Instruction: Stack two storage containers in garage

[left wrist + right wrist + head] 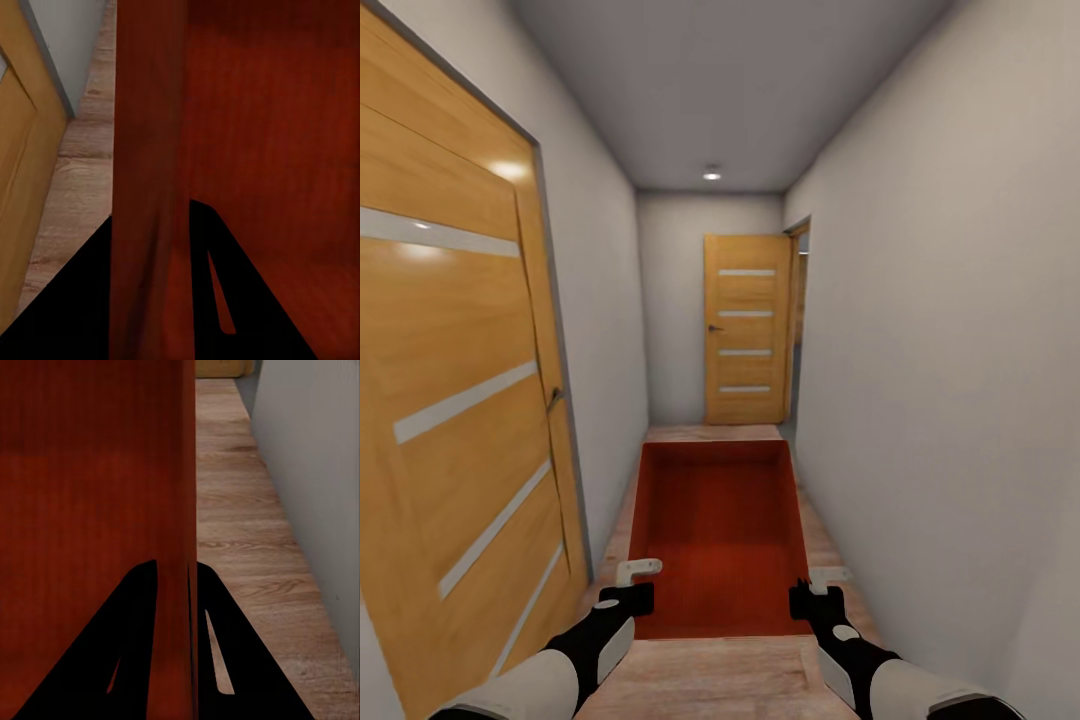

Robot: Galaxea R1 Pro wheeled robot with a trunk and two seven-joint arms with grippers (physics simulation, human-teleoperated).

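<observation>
Carrying one storage container point(720, 535) down a narrow hallway, you have it held out ahead of the trunk by both arms, open top up and its red-orange interior facing the head camera. The left gripper point(628, 590) is clamped over the container's left wall near the rear corner, and the left wrist view shows that wall point(146, 187) running between the two dark fingers, one inside and one outside. The right gripper point(815, 592) pinches the opposite wall the same way; in the right wrist view the thin wall point(187, 510) sits tight between its fingers.

Only one bin is visible, so I can't tell where the second one is. Light wood-plank flooring point(247, 555) lies under the container, so by my judgement you are not yet in the garage.

Beyond the container's far end stands a wooden door point(748, 328), with an opening just beside it on the right. Near the container's left side is another wooden door point(460, 400), and a plain wall point(940, 380) runs close along its right side.

The risk is clearance. The container nearly spans the corridor, so turning toward the opening could knock a corner against the wall or door frame. Both grips are thin edge pinches near the rear, so a bump could twist the bin loose.
</observation>
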